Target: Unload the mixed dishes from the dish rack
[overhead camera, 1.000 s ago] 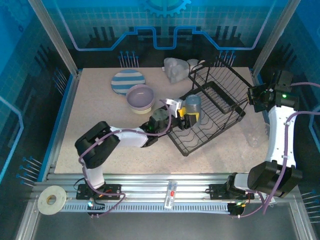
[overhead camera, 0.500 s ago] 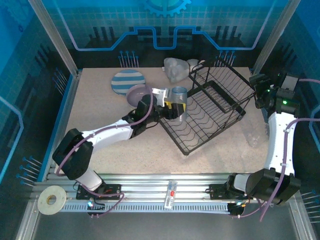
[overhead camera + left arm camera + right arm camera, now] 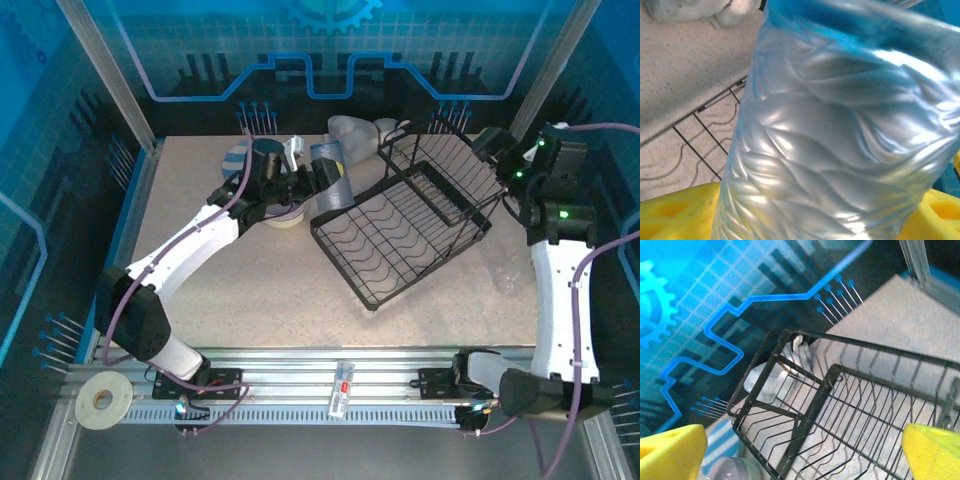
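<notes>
My left gripper [image 3: 318, 170] is shut on a clear ribbed cup [image 3: 333, 190], held above the table just left of the black wire dish rack [image 3: 410, 225]. Up close the cup [image 3: 840, 140] stands between yellow fingers [image 3: 670, 215]. A lavender bowl [image 3: 288, 212] and a striped plate [image 3: 236, 156] lie partly hidden under that arm. My right gripper [image 3: 497, 150] hangs open and empty above the rack's back right corner; its wrist view looks down past the yellow fingertips [image 3: 935, 450] into the rack [image 3: 840, 405].
A tied clear plastic bag lies at the back of the table, behind the rack. Another clear cup [image 3: 506, 276] rests to the right of the rack, near the right arm. The enclosure wall rises close behind.
The left arm has lifted the cup away from the rack's front left corner and carried it back and left. The right gripper has opened and risen over the rack's back corner.
</notes>
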Action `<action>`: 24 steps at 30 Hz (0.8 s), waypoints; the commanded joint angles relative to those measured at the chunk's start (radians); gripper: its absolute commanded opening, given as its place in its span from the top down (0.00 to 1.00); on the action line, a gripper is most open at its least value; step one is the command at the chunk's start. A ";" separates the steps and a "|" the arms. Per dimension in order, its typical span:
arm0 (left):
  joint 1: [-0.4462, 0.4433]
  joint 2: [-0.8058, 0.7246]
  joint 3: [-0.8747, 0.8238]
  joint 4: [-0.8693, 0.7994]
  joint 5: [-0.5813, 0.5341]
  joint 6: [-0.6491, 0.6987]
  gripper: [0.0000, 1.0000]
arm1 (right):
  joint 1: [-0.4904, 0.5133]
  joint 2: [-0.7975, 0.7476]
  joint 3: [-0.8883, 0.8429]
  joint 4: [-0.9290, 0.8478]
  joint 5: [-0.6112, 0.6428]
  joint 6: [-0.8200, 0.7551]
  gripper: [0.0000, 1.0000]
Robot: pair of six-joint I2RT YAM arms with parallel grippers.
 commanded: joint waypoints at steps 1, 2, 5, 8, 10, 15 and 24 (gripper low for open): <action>0.016 0.000 0.082 -0.072 0.111 -0.120 0.41 | 0.127 -0.026 0.048 0.037 0.161 -0.235 0.00; 0.020 0.004 0.097 -0.086 0.122 -0.141 0.41 | 0.176 -0.026 0.048 0.047 0.191 -0.289 0.00; 0.045 0.017 0.105 -0.057 0.194 -0.252 0.42 | 0.359 -0.038 0.017 0.102 0.287 -0.469 0.00; 0.060 0.025 0.109 -0.009 0.253 -0.351 0.42 | 0.521 -0.073 -0.073 0.217 0.331 -0.655 0.00; 0.065 0.028 0.119 0.009 0.279 -0.393 0.42 | 0.605 -0.088 -0.119 0.271 0.358 -0.759 0.00; 0.071 0.053 0.141 0.056 0.343 -0.465 0.42 | 0.760 -0.123 -0.216 0.363 0.346 -0.969 0.00; 0.072 0.062 0.115 0.140 0.388 -0.553 0.41 | 0.827 -0.142 -0.326 0.431 0.332 -1.052 0.00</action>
